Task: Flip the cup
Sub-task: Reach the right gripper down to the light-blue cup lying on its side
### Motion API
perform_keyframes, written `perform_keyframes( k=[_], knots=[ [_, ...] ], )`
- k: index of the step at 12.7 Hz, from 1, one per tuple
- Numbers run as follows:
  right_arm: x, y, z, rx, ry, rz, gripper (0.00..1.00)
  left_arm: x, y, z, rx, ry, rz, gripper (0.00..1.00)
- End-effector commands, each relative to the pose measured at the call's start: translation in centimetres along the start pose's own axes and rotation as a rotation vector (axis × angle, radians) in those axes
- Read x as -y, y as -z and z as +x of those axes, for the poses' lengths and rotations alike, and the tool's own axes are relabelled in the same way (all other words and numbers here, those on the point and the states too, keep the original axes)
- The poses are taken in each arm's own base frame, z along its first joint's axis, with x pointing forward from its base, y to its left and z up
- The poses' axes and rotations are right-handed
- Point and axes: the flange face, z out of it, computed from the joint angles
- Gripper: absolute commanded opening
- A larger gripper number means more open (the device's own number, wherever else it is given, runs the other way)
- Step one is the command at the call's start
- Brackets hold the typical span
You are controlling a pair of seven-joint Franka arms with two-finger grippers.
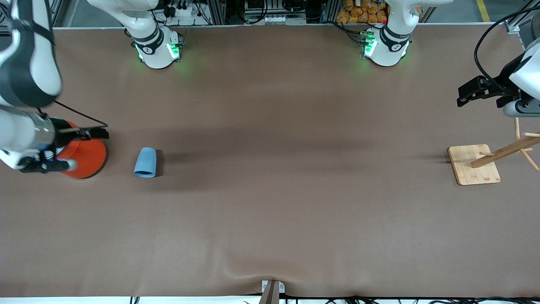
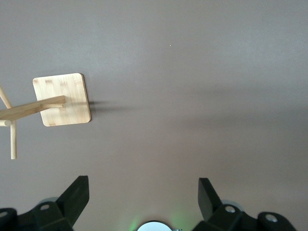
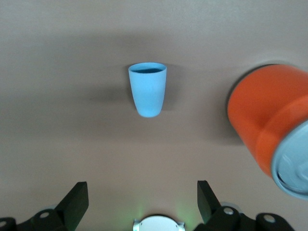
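- Lying on its side on the brown table (image 1: 270,202), the small light-blue cup (image 1: 145,162) sits a little way out from my right gripper (image 3: 139,199), toward the middle of the table, with its open mouth turned toward the front camera.
- My right wrist view looks slightly into the cup's mouth; only a dark sliver of the inside shows, so I cannot tell whether anything is in it.
- My right gripper hangs in the air with its fingers (image 3: 77,199) spread wide and nothing between them, over the table at the right arm's end, right by the orange can (image 1: 86,156).
- The orange can stands just beside the cup, closer to my right gripper; its grey lid (image 3: 293,166) is on, so its contents are hidden.
- From the front camera my right arm covers part of the can, and my right wrist view cuts the can off at the frame's edge.
- My left gripper (image 2: 143,199) waits in the air at the left arm's end of the table, fingers (image 2: 77,195) wide apart and empty, well away from the cup.
- Near my left gripper stands a wooden rack (image 1: 506,152) on a square bamboo base (image 2: 62,98); its pegs run out of frame in both views.
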Motion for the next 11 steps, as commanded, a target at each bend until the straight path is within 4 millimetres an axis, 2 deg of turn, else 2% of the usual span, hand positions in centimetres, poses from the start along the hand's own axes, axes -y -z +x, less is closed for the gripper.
perform_keyframes(
  k=[1,2,8,11],
  knots=[
    [-0.7,-6.8,0.3,-0.026,-0.01,-0.01,1.0,0.0,0.9,-0.2,-0.02,0.007,-0.007,1.0],
    [-0.8,-9.6,0.7,-0.053,-0.011,-0.01,1.0,0.1,0.8,-0.2,-0.019,0.006,-0.001,1.0],
    [-1.0,-22.1,2.9,-0.172,-0.019,-0.005,1.0,0.0,0.7,0.0,-0.021,0.005,-0.005,1.0],
    [1.3,-27.5,5.2,-0.234,0.003,0.001,1.0,-0.2,0.7,0.0,-0.021,0.002,-0.007,1.0]
  ],
)
